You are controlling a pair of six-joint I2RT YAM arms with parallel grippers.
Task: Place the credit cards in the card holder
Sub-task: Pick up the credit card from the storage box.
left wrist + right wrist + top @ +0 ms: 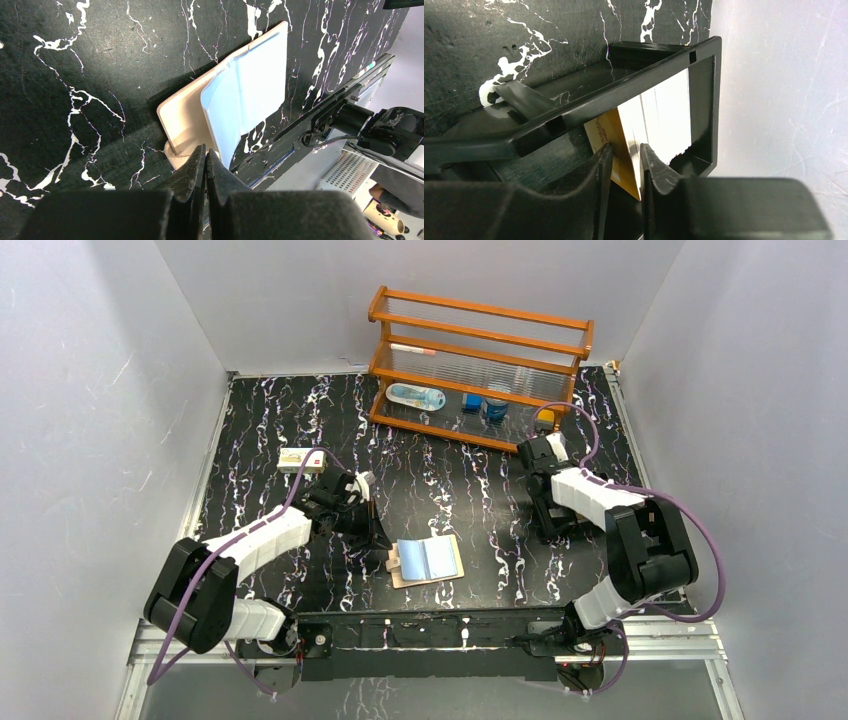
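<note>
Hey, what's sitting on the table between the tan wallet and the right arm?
Nothing. In the top view, the stretch of black marbled table between the tan wallet and the right arm is bare.

Card holder (pixel 427 562) open at near centre of table (pixel 480 490), no credit card on it; rack (pixel 480 365) behind; box (pixel 300 460) behind-left; stand (pixel 649 75) right, cards (pixel 664 115) upright inside.
</note>
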